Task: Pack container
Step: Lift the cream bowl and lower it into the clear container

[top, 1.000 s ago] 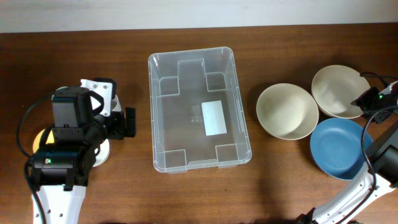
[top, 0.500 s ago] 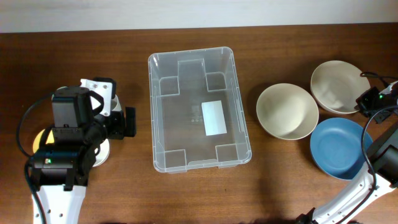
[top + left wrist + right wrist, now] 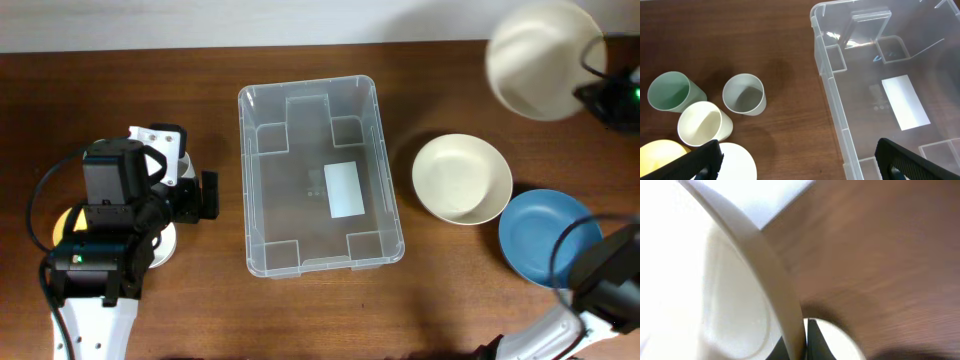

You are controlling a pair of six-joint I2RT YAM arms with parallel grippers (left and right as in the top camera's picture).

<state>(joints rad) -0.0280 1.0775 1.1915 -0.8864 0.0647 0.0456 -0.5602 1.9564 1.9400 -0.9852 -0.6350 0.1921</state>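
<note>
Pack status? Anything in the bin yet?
Done: nothing, the container holds only its white label. In hand: the right gripper pinches a cream bowl by its rim, raised. Left: the second cream bowl, the blue dish, three cups near the open left gripper.

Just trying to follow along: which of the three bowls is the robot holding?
The cream bowl at the top right, its rim pinched in the right gripper. The other cream bowl and the blue bowl sit free on the table.
</note>
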